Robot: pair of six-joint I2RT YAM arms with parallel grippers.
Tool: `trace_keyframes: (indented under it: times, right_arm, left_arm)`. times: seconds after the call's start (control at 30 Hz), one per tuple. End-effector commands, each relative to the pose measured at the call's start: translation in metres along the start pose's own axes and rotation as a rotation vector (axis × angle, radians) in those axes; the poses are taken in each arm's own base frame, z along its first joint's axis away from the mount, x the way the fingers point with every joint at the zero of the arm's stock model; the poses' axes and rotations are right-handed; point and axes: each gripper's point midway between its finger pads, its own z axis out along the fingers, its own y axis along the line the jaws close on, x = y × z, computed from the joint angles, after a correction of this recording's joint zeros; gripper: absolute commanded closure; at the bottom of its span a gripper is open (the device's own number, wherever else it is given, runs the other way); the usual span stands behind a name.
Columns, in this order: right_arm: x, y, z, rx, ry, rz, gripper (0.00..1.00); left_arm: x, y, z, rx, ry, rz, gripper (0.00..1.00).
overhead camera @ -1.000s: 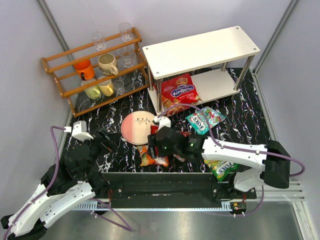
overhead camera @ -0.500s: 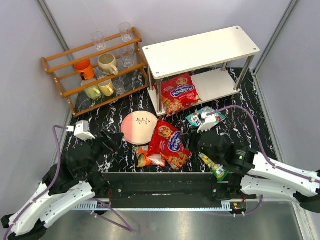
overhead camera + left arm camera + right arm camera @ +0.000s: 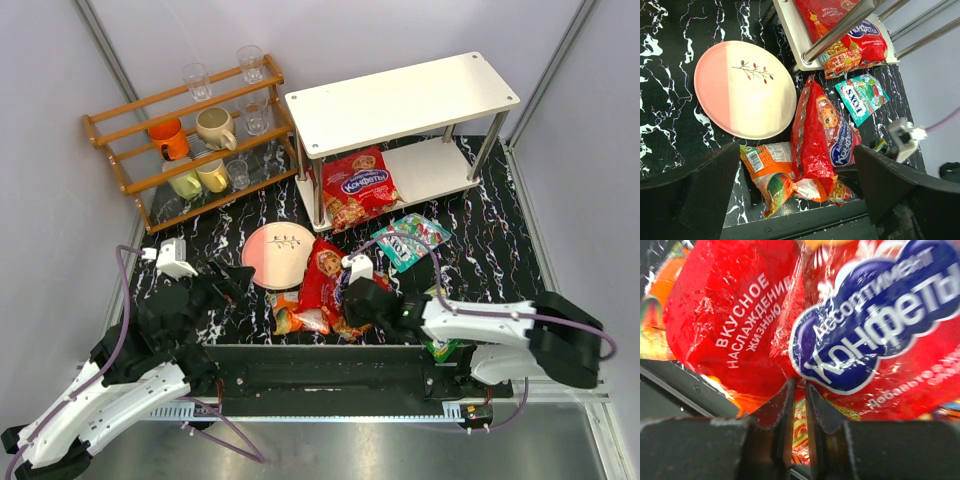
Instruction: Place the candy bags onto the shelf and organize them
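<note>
A large red candy bag [image 3: 325, 275] with a blue logo lies crumpled near the table's front edge. In the right wrist view my right gripper [image 3: 801, 386] is shut on a fold at this red bag's [image 3: 740, 315] near edge. A small orange bag [image 3: 292, 315] lies against its left side. The teal bag [image 3: 408, 240] lies to the right, and a yellow-green bag [image 3: 447, 348] peeks from under the right arm. A second red bag [image 3: 358, 187] rests on the lower tier of the white shelf [image 3: 400, 95]. My left gripper [image 3: 797, 150] hangs wide open to the left of the orange bag [image 3: 767, 172], holding nothing.
A pink and cream plate [image 3: 277, 254] lies left of the red bag. The wooden rack [image 3: 190, 135] with cups and glasses stands at the back left. A black rail [image 3: 330, 375] runs along the near table edge. Grey walls close in both sides.
My right arm swung right toward the teal bag, then came back left to the red bag, and its jaws closed on it. The red bag is now bunched up narrower. The left arm barely moved.
</note>
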Motion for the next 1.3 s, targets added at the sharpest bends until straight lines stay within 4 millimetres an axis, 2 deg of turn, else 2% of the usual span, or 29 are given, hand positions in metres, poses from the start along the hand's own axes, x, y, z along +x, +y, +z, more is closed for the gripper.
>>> trace_keyframes:
  times: [0.0, 0.03, 0.1, 0.17, 0.2, 0.27, 0.3, 0.33, 0.37, 0.4, 0.43, 0.47, 0.5, 0.57, 0.6, 0.67, 0.83, 0.87, 0.9, 0.93, 1.07, 1.13, 1.27]
  right_arm:
    - [0.041, 0.014, 0.025, -0.060, 0.143, 0.061, 0.82]
    - [0.050, 0.010, 0.029, -0.041, 0.173, 0.060, 0.83]
    - [0.051, 0.010, 0.028, -0.033, 0.181, 0.060, 0.85]
    - [0.037, 0.011, 0.020, -0.038, 0.142, 0.061, 0.83]
    - [0.024, 0.010, 0.016, -0.027, 0.101, 0.059, 0.81]
    - [-0.005, 0.011, -0.005, -0.037, 0.008, 0.059, 0.75]
    - [-0.023, 0.006, -0.011, -0.005, -0.061, 0.067, 0.56]
    - [-0.041, 0.002, -0.027, -0.002, -0.125, 0.077, 0.43]
    - [-0.052, -0.006, -0.033, 0.025, -0.167, 0.088, 0.29]
    - [-0.061, -0.020, -0.039, 0.077, -0.207, 0.093, 0.11]
    - [-0.072, -0.029, -0.047, 0.095, -0.252, 0.104, 0.04]
    - [-0.081, -0.049, -0.048, 0.150, -0.278, 0.137, 0.00]
    - [-0.084, -0.062, -0.048, 0.180, -0.284, 0.158, 0.00]
    - [-0.087, -0.076, -0.046, 0.188, -0.278, 0.193, 0.00]
    - [-0.091, -0.092, -0.043, 0.218, -0.286, 0.225, 0.00]
    - [-0.090, -0.100, -0.036, 0.221, -0.264, 0.233, 0.00]
    - [-0.075, -0.099, -0.018, 0.207, -0.155, 0.289, 0.00]
    - [-0.071, -0.101, -0.019, 0.222, -0.144, 0.320, 0.00]
    - [-0.059, -0.105, -0.019, 0.246, -0.110, 0.353, 0.00]
    - [-0.057, -0.103, -0.021, 0.238, -0.124, 0.444, 0.00]
    - [-0.039, -0.093, -0.023, 0.139, -0.161, 0.673, 0.00]
    - [-0.027, -0.095, -0.020, 0.123, -0.174, 0.759, 0.00]
    - [-0.009, -0.088, -0.007, 0.091, -0.117, 0.820, 0.00]
  left_arm:
    - [0.001, -0.008, 0.004, 0.032, 0.002, -0.020, 0.01]
    - [0.002, -0.008, 0.004, 0.030, 0.004, -0.018, 0.01]
    - [0.004, -0.007, 0.005, 0.030, 0.008, -0.017, 0.01]
    - [0.005, -0.006, 0.005, 0.026, 0.009, -0.016, 0.01]
    - [0.005, -0.007, 0.006, 0.026, 0.009, -0.016, 0.01]
    - [0.005, -0.007, 0.006, 0.027, 0.011, -0.014, 0.01]
    - [0.004, -0.007, 0.006, 0.026, 0.007, -0.015, 0.01]
    - [0.005, -0.007, 0.006, 0.026, 0.009, -0.013, 0.01]
    - [0.005, -0.007, 0.006, 0.027, 0.008, -0.015, 0.01]
    - [0.005, -0.008, 0.007, 0.029, 0.009, -0.015, 0.01]
    - [0.006, -0.008, 0.008, 0.028, 0.012, -0.015, 0.01]
    - [0.007, -0.008, 0.008, 0.030, 0.013, -0.016, 0.01]
    - [0.007, -0.008, 0.009, 0.031, 0.014, -0.016, 0.01]
    - [0.010, -0.009, 0.011, 0.033, 0.018, -0.015, 0.01]
    - [0.009, -0.010, 0.011, 0.039, 0.019, -0.017, 0.01]
    - [0.011, -0.011, 0.012, 0.041, 0.027, -0.012, 0.01]
    - [0.011, -0.012, 0.012, 0.046, 0.031, 0.002, 0.01]
    - [0.012, -0.012, 0.012, 0.046, 0.033, 0.005, 0.01]
    - [0.011, -0.012, 0.011, 0.048, 0.031, 0.006, 0.01]
    - [0.011, -0.013, 0.011, 0.049, 0.030, 0.005, 0.01]
    - [0.012, -0.014, 0.013, 0.055, 0.029, 0.002, 0.01]
    - [0.014, -0.015, 0.015, 0.058, 0.036, 0.004, 0.01]
    - [0.017, -0.018, 0.019, 0.063, 0.047, 0.012, 0.01]
